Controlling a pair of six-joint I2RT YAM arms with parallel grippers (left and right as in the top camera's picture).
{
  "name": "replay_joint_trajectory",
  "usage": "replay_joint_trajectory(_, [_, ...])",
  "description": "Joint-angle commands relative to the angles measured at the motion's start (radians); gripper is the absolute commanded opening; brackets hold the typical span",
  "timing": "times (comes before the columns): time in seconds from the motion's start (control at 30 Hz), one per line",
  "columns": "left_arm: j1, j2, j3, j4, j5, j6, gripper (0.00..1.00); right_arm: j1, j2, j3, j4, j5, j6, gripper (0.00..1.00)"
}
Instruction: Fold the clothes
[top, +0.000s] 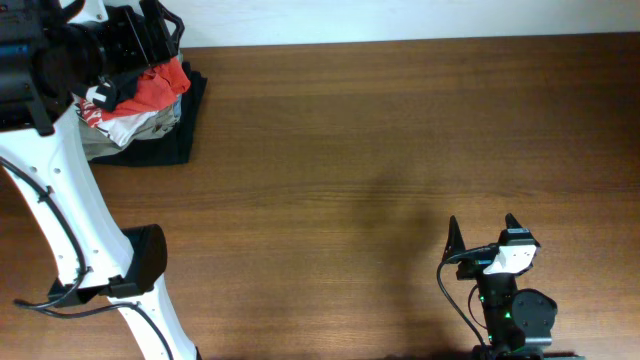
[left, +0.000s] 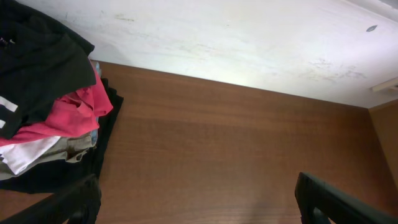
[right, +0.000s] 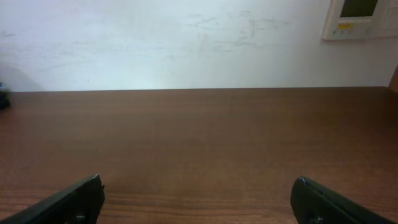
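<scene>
The clothes, a dark navy-black T-shirt (left: 37, 62) with a bit of white print, lie on top of a pile at the table's far left corner. In the overhead view my left arm hides most of that shirt. My left gripper (left: 198, 186) (top: 160, 35) hovers over the pile's right side. It is open, with only bare wood between its fingers. Near the front edge at the right, my right gripper (top: 482, 222) (right: 198, 183) stands open and holds nothing, far from the pile.
In the pile lie a red shirt (top: 160, 88) (left: 74, 112) and a beige-grey garment (top: 140, 128) (left: 68, 146), with more dark fabric (top: 168, 148) beneath. A white wall (right: 186, 43) runs along the back of the wooden table (top: 350, 150).
</scene>
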Motion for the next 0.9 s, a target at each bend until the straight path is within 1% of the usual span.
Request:
replay_joint_trajectory(0.0, [0.0, -0.013, 0.003, 0.0, 0.01, 0.009, 0.99, -0.008, -0.011, -0.006, -0.005, 0.019, 0.008, 0.99])
replay_joint_trajectory(0.47, [0.0, -0.012, 0.003, 0.0, 0.008, 0.009, 0.99, -0.008, -0.011, -0.006, -0.005, 0.019, 0.008, 0.99])
replay_joint_trajectory(0.57, [-0.035, -0.033, -0.027, 0.0, -0.017, 0.031, 0.99, -0.008, -0.011, -0.006, -0.005, 0.019, 0.008, 0.99])
replay_joint_trajectory(0.63, [-0.094, -0.085, -0.124, 0.0, -0.117, 0.087, 0.99, -0.008, -0.011, -0.006, -0.005, 0.019, 0.008, 0.99])
replay_joint_trajectory(0.73, [-0.185, -0.187, -0.325, 0.01, -0.308, 0.101, 0.99, -0.008, -0.011, -0.006, -0.005, 0.019, 0.008, 0.99])
replay_joint_trajectory(0.8, [-0.261, -0.294, -0.524, 0.042, -0.441, 0.101, 0.99, -0.008, -0.011, -0.006, -0.005, 0.019, 0.008, 0.99])
replay_joint_trajectory(0.87, [-0.321, -0.422, -0.74, 0.105, -0.527, 0.101, 0.99, -0.008, -0.011, -0.006, -0.005, 0.019, 0.008, 0.99])
